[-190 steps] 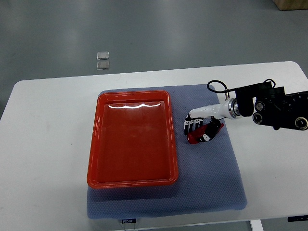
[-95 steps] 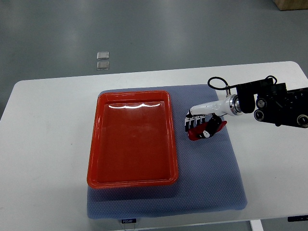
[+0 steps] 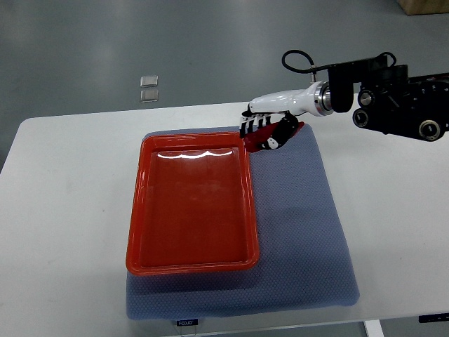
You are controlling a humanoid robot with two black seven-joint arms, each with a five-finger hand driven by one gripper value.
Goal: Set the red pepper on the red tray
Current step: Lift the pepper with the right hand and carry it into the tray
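From the top view, my right hand, white-shelled with black finger joints, reaches in from the right edge on a black arm. Its fingers are curled around the glossy red pepper, which I hold in a closed grasp. The pepper shows only in part beneath my palm, a red sliver running out toward the wrist side.

Taking the shallow red plastic tray as the landmark: my hand and the pepper sit just beside the tray's far right corner, slightly outside its rim, not over its bare floor. Whether the pepper touches the rim I cannot tell. The tray itself lies on a blue-grey textured cloth mat, which spreads out from under it mostly to the tray's right and near side. The mat lies on a white rounded-corner table.

Beyond the tray's far edge, off the table on the grey floor, lie two small pale square tiles, one just behind the other.
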